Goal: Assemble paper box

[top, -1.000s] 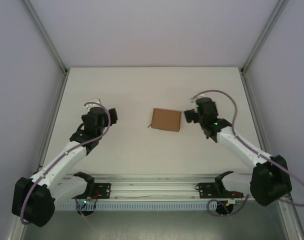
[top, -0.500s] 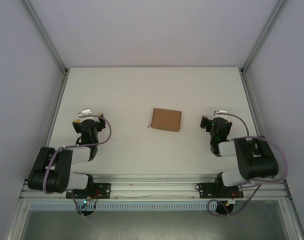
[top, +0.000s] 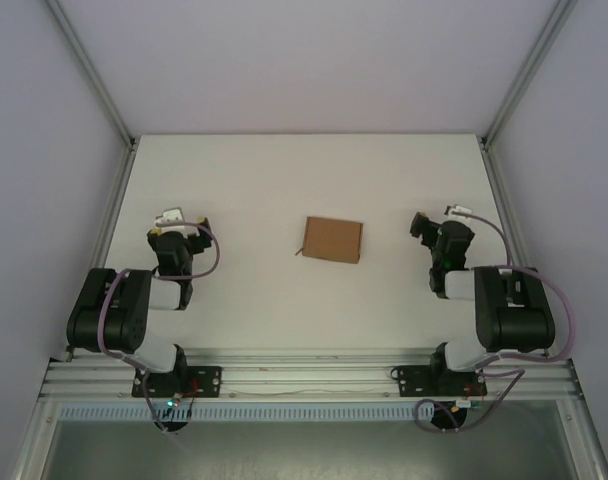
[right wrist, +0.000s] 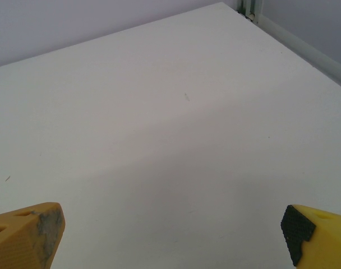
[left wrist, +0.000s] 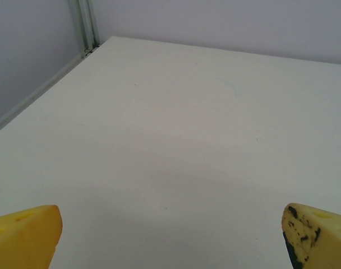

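A small closed brown paper box [top: 332, 239] lies on the white table [top: 284, 180] at its middle, untouched. My left gripper [top: 172, 222] sits folded back at the left, well away from the box. Its yellow fingertips [left wrist: 24, 235] stand wide apart over bare table, so it is open and empty. My right gripper [top: 446, 222] is folded back at the right, also clear of the box. Its yellow fingertips [right wrist: 316, 232] are spread wide with nothing between them.
Grey walls with aluminium frame posts [top: 89, 70] enclose the table on three sides. The mounting rail [top: 304, 375] with both arm bases runs along the near edge. In the left wrist view a corner post [left wrist: 86, 25] stands at the far left.
Both arms have drawn back from the box and folded down over their bases. The box has stayed where it was.
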`<control>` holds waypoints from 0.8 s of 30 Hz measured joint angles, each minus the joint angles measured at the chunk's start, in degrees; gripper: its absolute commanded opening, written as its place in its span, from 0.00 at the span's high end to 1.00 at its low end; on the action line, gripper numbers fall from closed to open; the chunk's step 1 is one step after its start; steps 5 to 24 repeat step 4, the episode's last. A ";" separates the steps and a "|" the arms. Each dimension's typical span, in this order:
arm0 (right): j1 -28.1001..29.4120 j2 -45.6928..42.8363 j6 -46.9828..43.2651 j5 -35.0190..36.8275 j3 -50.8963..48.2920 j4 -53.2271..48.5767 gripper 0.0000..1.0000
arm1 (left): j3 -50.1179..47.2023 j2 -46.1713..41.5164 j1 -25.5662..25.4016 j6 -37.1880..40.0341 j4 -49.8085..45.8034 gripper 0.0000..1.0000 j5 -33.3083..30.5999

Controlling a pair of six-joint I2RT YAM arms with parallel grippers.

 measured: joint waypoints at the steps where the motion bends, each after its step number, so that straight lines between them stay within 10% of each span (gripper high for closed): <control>1: 0.00 0.00 0.13 -0.02 0.00 0.00 0.00 | 0.09 0.00 0.00 0.00 -0.17 0.00 0.04; 24: 0.00 0.00 0.33 -0.17 -0.02 0.00 0.00 | 0.13 0.00 0.00 0.00 -0.20 0.00 0.20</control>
